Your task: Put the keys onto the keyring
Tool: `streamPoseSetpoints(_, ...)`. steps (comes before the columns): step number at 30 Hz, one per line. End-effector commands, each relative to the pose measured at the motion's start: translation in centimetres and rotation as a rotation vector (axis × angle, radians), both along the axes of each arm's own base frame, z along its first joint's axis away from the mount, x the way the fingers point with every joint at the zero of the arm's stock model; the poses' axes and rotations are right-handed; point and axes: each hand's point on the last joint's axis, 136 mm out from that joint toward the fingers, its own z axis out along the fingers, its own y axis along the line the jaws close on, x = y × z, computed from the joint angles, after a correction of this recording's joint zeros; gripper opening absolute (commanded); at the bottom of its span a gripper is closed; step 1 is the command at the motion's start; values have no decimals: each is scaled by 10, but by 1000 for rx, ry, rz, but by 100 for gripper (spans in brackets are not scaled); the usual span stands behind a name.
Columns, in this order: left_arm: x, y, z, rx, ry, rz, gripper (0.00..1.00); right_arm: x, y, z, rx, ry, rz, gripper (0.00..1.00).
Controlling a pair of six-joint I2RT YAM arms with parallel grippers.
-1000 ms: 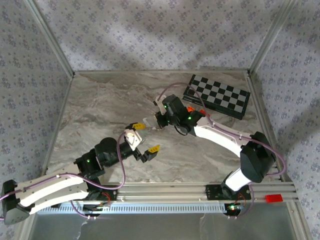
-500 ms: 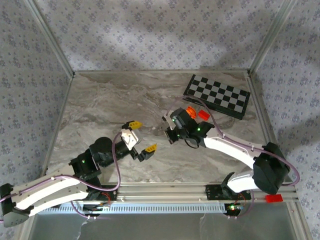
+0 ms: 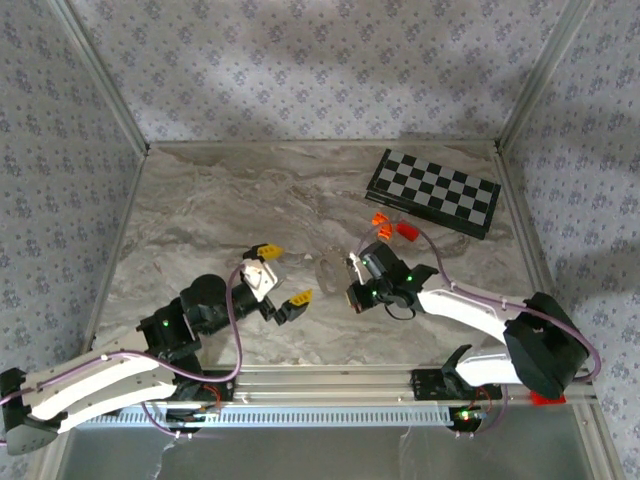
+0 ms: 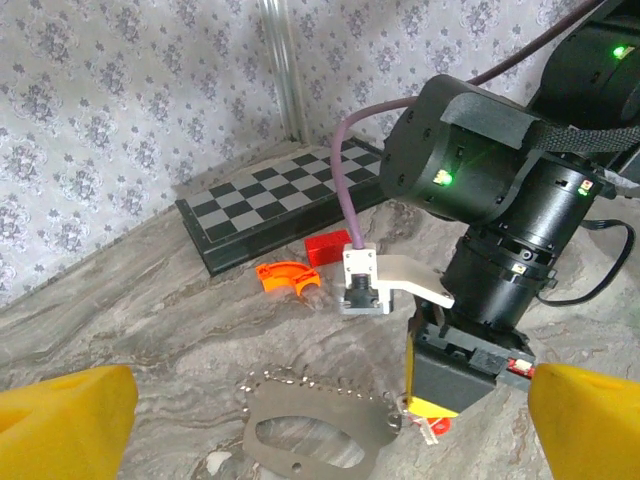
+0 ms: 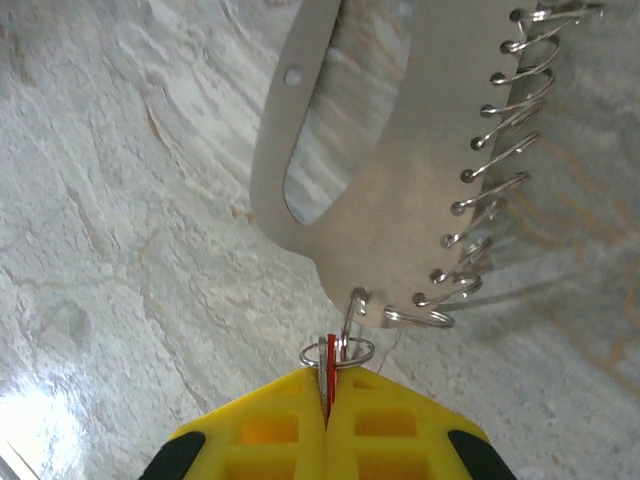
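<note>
The keyring (image 5: 380, 170) is a flat grey metal plate with a row of wire loops along one edge, and it lies on the marble table. My right gripper (image 5: 328, 400) is shut on the keys (image 5: 331, 358), a thin silvery piece with a red tag whose small ring is hooked in the loop at the plate's end. From the left wrist, the keyring (image 4: 320, 430) lies between my wide-open yellow fingers (image 4: 65, 420), with the right gripper (image 4: 432, 408) and the red tag (image 4: 437, 426) at its right end. From above, the left gripper (image 3: 285, 273) stands open just left of the keyring (image 3: 328, 270).
A folded chessboard (image 3: 435, 193) lies at the back right. An orange curved piece (image 3: 379, 224) and a red block (image 3: 405, 231) sit just in front of it, behind the right arm. Patterned walls close off the table on three sides.
The right gripper has drawn back toward the near edge and to the right, still shut, with the keyring following it. The orange and red pieces are now uncovered. The left arm shifted slightly.
</note>
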Motion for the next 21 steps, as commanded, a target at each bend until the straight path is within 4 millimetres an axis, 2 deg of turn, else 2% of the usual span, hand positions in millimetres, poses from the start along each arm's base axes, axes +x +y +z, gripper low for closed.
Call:
streamPoseSetpoints(1, 2, 8, 12, -32, -8, 30, 100, -8, -3, -5, 34, 45, -28, 0)
streamPoseSetpoints(7, 3, 8, 8, -37, 2, 35, 100, -18, -14, -22, 33, 95, -66, 0)
streamPoseSetpoints(14, 4, -2, 0, -11, 25, 13, 99, -26, -28, -35, 30, 142, -109, 0)
streamPoseSetpoints(17, 5, -5, -2, -13, 27, 12, 100, -26, -30, -34, 37, 142, -120, 6)
streamPoseSetpoints(21, 7, -6, -2, -15, 30, 20, 100, -26, -31, -30, 44, 133, -123, 20)
